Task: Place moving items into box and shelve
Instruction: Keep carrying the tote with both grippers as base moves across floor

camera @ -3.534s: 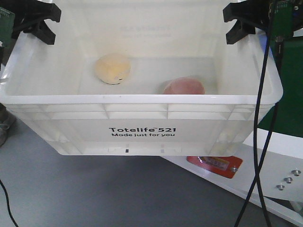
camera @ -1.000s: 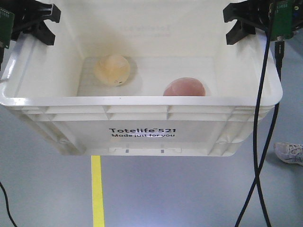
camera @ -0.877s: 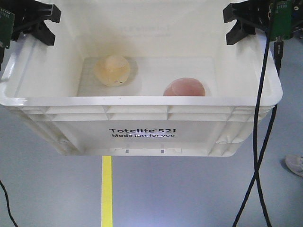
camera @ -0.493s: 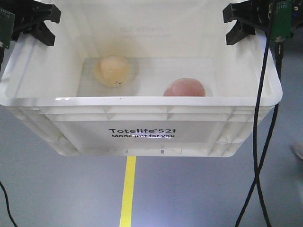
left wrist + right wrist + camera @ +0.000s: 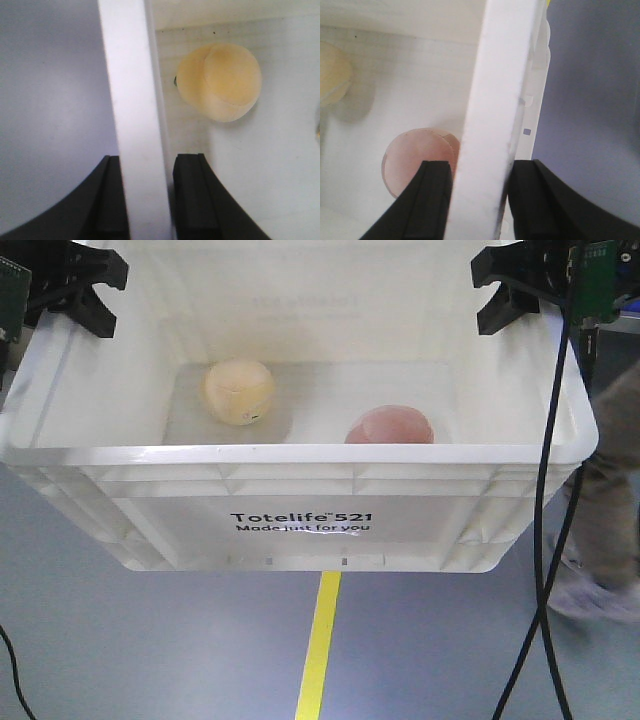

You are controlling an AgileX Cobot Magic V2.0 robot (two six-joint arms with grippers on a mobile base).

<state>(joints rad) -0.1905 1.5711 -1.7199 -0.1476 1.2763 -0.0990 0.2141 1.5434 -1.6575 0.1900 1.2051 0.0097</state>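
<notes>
Left fingers (image 5: 192, 200) and right fingers (image 5: 432, 200) clamp the loaded box (image 5: 300, 480) by its walls, held aloft; level shelving likely next.

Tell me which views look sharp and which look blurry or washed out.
Front view: the print on the crate is crisp, its back wall washed out, a passer-by's leg smeared by motion. Left wrist view: the near rim is soft, the cream ball slightly fuzzy. Right wrist view: the rim is blurred, the pink ball soft.
</notes>
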